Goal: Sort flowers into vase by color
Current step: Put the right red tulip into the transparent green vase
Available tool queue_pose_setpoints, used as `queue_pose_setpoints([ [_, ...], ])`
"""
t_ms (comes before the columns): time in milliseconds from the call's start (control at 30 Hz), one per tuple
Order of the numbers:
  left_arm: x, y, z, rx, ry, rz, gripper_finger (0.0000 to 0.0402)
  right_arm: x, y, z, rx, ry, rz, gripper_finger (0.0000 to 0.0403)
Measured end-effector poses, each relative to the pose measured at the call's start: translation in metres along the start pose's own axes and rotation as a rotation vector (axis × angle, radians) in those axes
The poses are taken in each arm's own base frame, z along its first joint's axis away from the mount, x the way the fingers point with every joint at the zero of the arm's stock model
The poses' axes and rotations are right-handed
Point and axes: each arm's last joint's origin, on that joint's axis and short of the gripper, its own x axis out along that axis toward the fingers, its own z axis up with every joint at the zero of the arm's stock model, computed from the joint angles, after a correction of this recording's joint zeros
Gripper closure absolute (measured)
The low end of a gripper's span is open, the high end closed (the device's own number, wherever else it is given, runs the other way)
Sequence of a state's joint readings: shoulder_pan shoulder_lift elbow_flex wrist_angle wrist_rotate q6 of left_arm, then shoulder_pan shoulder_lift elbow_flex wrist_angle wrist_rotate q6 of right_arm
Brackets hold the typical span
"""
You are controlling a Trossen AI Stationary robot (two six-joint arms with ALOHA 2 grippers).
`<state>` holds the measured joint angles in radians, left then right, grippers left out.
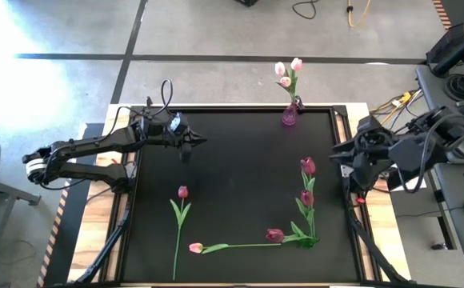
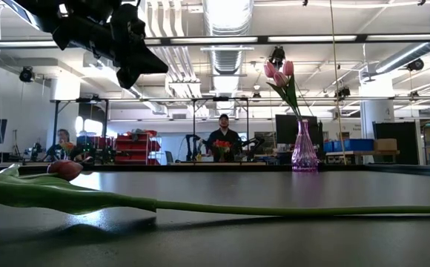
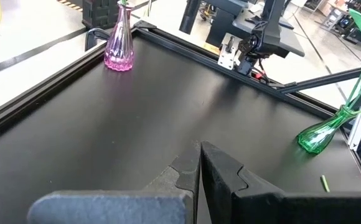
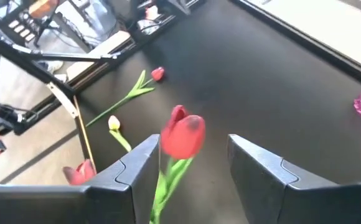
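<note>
Lying nearest the low camera, a long green stem [image 2: 274, 210] crosses the black table [image 1: 240, 172]. Both arms are at its sides. At the far edge the pink vase [image 1: 290, 117] holds three pale tulips [image 1: 286, 70]. Two flowers [image 1: 306, 202] lie loose at the front. Left gripper [image 3: 199, 163] has its fingers pressed together; right gripper [image 4: 190, 162] is spread above a dark tulip [image 4: 182, 134].

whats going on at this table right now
A two-arm robot is sorting artificial tulips by colour. The pink glass vase at the far edge of the black table already holds pale pink tulips. Two more lie loose on the mat, and three dark magenta ones stand in a green vase. The right gripper hangs open over one; the left gripper is shut and holds nothing.
</note>
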<state>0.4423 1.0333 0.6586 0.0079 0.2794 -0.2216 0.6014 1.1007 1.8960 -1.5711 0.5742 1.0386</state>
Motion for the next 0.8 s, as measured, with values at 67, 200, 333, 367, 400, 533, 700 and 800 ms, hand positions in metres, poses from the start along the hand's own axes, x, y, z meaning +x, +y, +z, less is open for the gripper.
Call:
queue_pose_setpoints([
  [67, 0.000, 0.000, 0.000, 0.003, -0.001, 0.000, 0.0402, 0.003, -0.004, -0.004, 0.002, 0.010, -0.015, 0.0232],
  [200, 0.000, 0.000, 0.000, 0.004, -0.002, 0.000, 0.0402, 0.012, -0.008, -0.014, 0.033, 0.037, -0.050, 0.0248],
  [333, 0.000, 0.000, 0.000, 0.008, -0.003, -0.001, 0.0402, 0.022, -0.009, -0.022, 0.083, 0.072, -0.078, 0.0247],
  [367, 0.000, 0.000, 0.000, 0.013, -0.003, -0.001, 0.0402, 0.025, -0.007, -0.024, 0.101, 0.082, -0.079, 0.0242],
  [400, 0.000, 0.000, 0.000, 0.017, -0.003, -0.001, 0.0402, 0.028, -0.005, -0.026, 0.120, 0.097, -0.074, 0.0236],
  [533, 0.000, 0.000, 0.000, 0.018, -0.001, 0.000, 0.0402, 0.044, 0.008, -0.032, 0.181, 0.135, -0.062, 0.0202],
  [700, 0.000, 0.000, 0.000, 0.011, -0.001, 0.000, 0.0402, 0.060, 0.023, -0.037, 0.213, 0.174, -0.065, 0.0165],
  [800, 0.000, 0.000, 0.000, 0.011, -0.001, 0.000, 0.0402, 0.070, 0.030, -0.040, 0.202, 0.189, -0.101, 0.0158],
])
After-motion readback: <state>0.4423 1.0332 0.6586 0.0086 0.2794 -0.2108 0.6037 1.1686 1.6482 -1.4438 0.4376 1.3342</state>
